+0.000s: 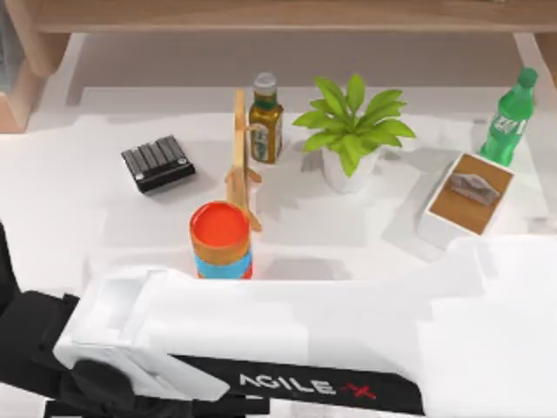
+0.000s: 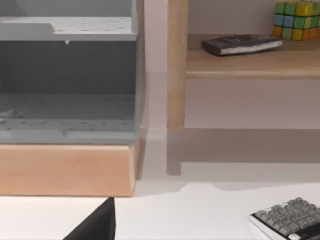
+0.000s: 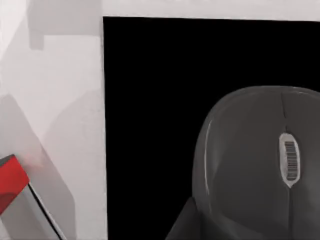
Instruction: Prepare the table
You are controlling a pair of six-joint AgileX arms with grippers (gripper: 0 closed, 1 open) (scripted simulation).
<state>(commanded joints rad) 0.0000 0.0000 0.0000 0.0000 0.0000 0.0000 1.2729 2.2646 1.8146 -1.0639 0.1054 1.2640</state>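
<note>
From above, the white table (image 1: 70, 192) holds a small black ribbed keyboard (image 1: 157, 163) at far left, a red-topped striped cup (image 1: 221, 238) beside an upright wooden stand (image 1: 240, 157), an amber glass bottle (image 1: 265, 120), a leafy green potted plant (image 1: 352, 131), a white tissue box (image 1: 466, 200) and a green plastic soda bottle (image 1: 510, 117). Our white arm (image 1: 287, 331) crosses the near edge. Our right wrist view adds a grey computer mouse (image 3: 260, 160) on a black mat (image 3: 150, 125). Our left wrist view adds a wooden shelf (image 2: 250, 62) with a dark remote (image 2: 240, 45) and a colourful puzzle cube (image 2: 297, 20). We cannot tell how either gripper's jaws stand.
</note>
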